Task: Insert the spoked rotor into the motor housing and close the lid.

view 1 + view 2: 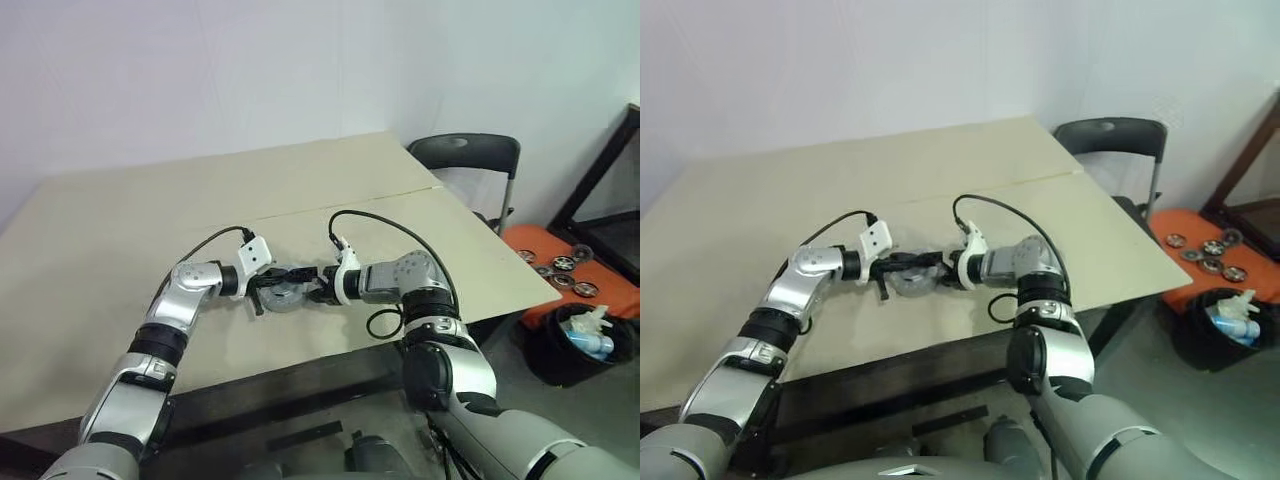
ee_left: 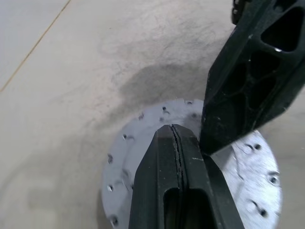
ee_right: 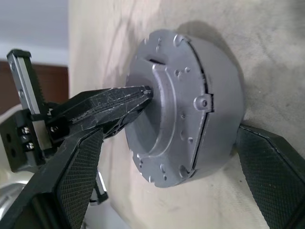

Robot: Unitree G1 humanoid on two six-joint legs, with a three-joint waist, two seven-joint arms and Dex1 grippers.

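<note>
At frame centre on the table (image 1: 120,260) I keep my clenched, empty left gripper (image 3: 143,94) pressing the lid (image 3: 164,102) square; right gripper (image 3: 167,176), released, straddles the motor housing (image 3: 217,95); close evenly.

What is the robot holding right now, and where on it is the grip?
Nothing is clearly gripped. The shut left gripper presses its tip on the closed motor housing's top; the open right gripper straddles its sides.

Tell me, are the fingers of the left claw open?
No, the left claw has its two fingers pressed together, tips resting on the lid.
</note>
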